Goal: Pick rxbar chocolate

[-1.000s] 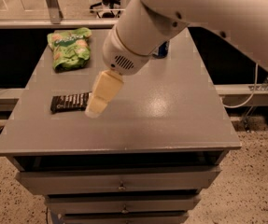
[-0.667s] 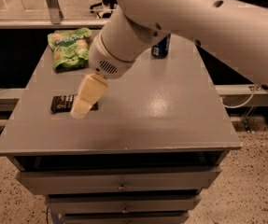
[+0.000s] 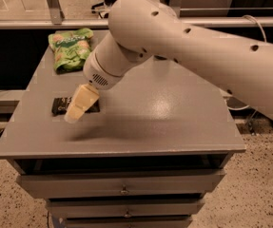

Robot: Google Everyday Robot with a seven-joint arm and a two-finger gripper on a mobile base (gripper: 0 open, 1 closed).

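Observation:
The rxbar chocolate (image 3: 60,106) is a flat black bar lying on the left part of the grey cabinet top (image 3: 169,113). Its middle is hidden behind my gripper. My gripper (image 3: 73,117) is cream-coloured, points down and to the left, and hangs right over the bar's middle, close to the surface. It does not touch the bar. The big white arm (image 3: 183,42) reaches in from the right and covers the back middle of the top.
A crinkly green snack bag (image 3: 71,47) lies at the back left corner. The cabinet has drawers (image 3: 124,189) below its front edge. A railing and dark floor lie behind it, and speckled floor in front. The blue can is hidden behind the arm.
The arm has swung left and lower. The gripper moved from right of the bar to over its middle. The blue can, seen before, is now covered by the arm.

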